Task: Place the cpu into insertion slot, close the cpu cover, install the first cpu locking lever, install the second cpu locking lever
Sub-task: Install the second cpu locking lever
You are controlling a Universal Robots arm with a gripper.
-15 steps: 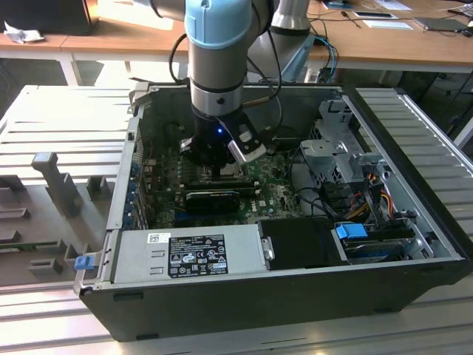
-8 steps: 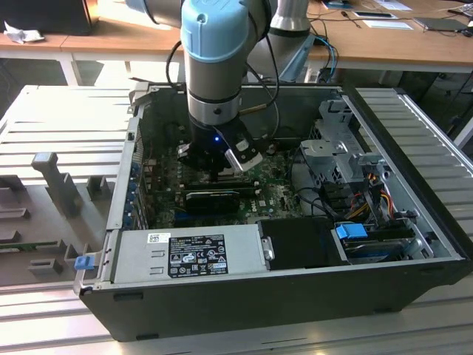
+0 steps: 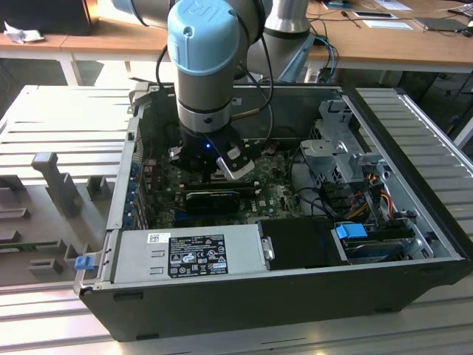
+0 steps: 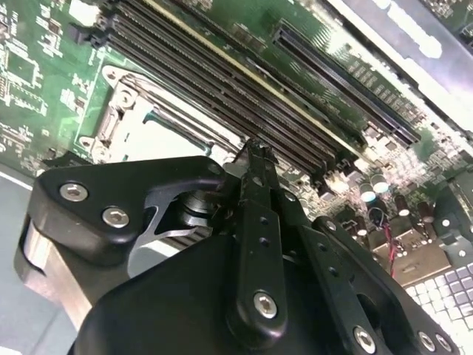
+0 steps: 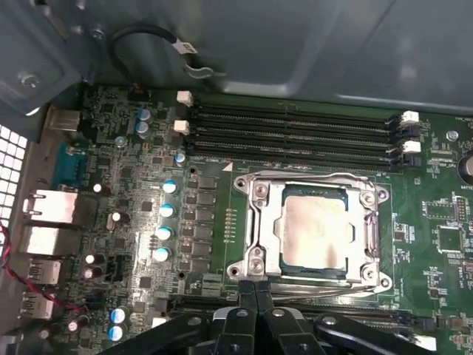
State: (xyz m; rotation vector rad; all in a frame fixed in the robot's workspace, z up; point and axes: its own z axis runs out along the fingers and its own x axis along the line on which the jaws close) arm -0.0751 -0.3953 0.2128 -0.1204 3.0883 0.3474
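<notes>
The cpu (image 5: 314,229) already sits in its socket with the cpu cover (image 5: 260,225) lying shut over it; the gripper (image 5: 255,290), jaws pressed together and empty, hovers at the socket edge; the lever step seemingly needs precise hooking.

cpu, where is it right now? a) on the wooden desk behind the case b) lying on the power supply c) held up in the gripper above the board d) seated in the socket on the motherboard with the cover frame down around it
d: in the first wrist view the cpu lies flat in the socket with the cpu cover down around it, and the gripper sits at the socket's edge.
</notes>
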